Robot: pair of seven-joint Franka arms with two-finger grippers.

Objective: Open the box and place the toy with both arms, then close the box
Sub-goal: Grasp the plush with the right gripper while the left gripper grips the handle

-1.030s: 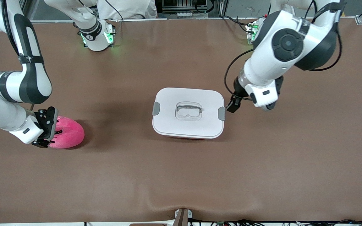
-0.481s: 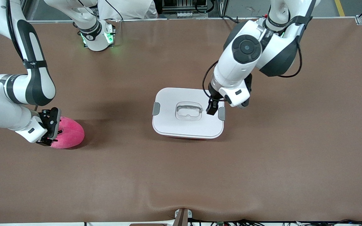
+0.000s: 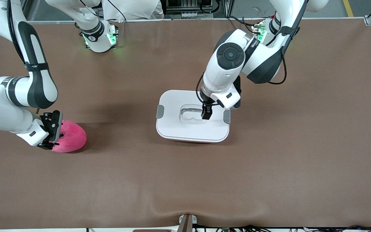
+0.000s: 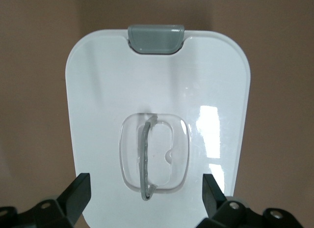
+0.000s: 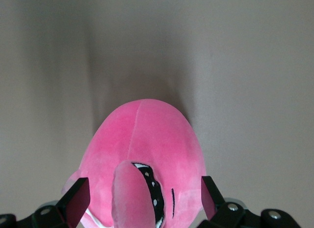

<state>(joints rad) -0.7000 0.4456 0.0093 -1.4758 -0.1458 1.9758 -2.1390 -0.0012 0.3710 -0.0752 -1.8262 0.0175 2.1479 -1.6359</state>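
Front view, box [image 3: 192, 129] lidded, left pincer [image 3: 206, 113] apart above, right pincer [image 3: 51, 130] apart astride toy [image 3: 71, 138].

High front camera faces both bases; wrist cameras look closely down on box lid [image 4: 157, 90] and toy [image 5: 147, 149].

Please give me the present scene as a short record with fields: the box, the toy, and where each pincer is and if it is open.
box: on the table, white lid on, both grey clips in place
toy: pink plush on the table, toward the right arm's end
left pincer: open, over the lid's clear centre handle
right pincer: open, fingers either side of the toy
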